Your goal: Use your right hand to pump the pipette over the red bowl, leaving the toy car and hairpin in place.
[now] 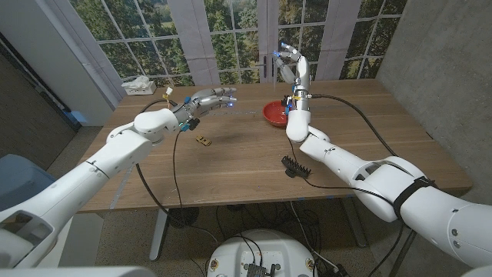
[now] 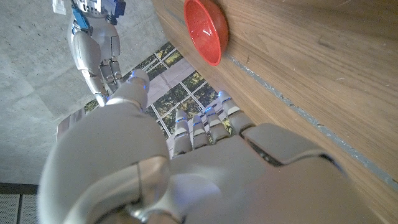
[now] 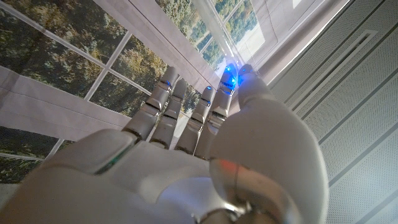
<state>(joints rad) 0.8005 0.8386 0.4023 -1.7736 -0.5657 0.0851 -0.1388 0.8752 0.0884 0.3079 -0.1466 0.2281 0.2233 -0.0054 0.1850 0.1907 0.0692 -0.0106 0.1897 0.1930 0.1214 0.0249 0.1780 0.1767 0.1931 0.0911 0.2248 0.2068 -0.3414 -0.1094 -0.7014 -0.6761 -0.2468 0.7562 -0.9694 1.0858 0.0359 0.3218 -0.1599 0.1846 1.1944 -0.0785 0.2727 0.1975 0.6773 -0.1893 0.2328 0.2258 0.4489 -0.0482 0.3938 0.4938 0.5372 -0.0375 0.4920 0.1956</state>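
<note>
Right hand is raised above the round red bowl on the wooden tabletop; whether the pipette is gripped cannot be told. If held, its soft bulb is judged light and best squeezed gently.

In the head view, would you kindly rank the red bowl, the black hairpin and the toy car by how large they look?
1. red bowl, partly hidden by the right arm
2. hairpin, nearer the camera, so its lead is unsure
3. toy car
</note>
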